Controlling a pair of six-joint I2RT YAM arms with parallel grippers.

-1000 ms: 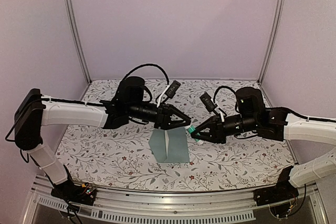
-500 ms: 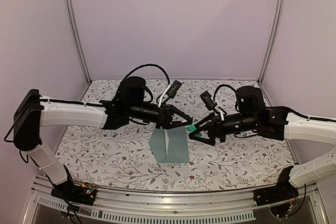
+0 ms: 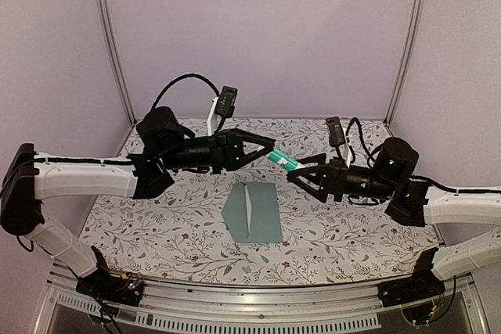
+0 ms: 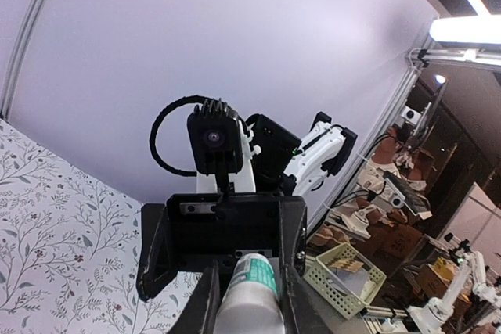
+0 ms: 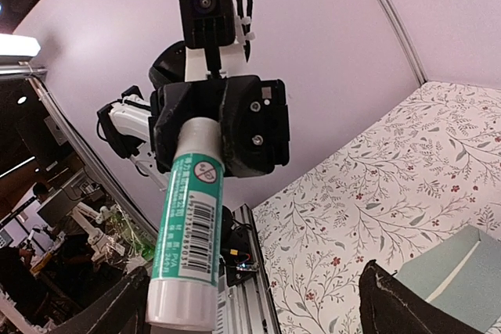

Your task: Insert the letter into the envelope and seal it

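Observation:
The pale teal envelope (image 3: pixel 262 215) lies flat on the table's middle, with a thin whitish strip (image 3: pixel 247 207) running down it; one corner of the envelope (image 5: pixel 462 271) shows in the right wrist view. The letter is not in view. My left gripper (image 3: pixel 266 147) hangs above and behind the envelope, shut on the white end of a white-and-green glue stick (image 3: pixel 282 161). The stick (image 5: pixel 189 217) points toward my right gripper (image 3: pixel 300 175). That gripper (image 5: pixel 254 299) stands open, its fingers wide on either side of the stick's free end and not touching it. In the left wrist view, the left gripper (image 4: pixel 247 291) clamps the stick (image 4: pixel 252 283).
A floral-patterned cloth (image 3: pixel 156 217) covers the table. Pale walls and metal posts (image 3: pixel 109 44) enclose the back and sides. An aluminium rail (image 3: pixel 258 303) runs along the near edge by the arm bases.
The glue stick passed from my right gripper to my left. The left shut on it and rose up and back; the right opened wide and rose too.

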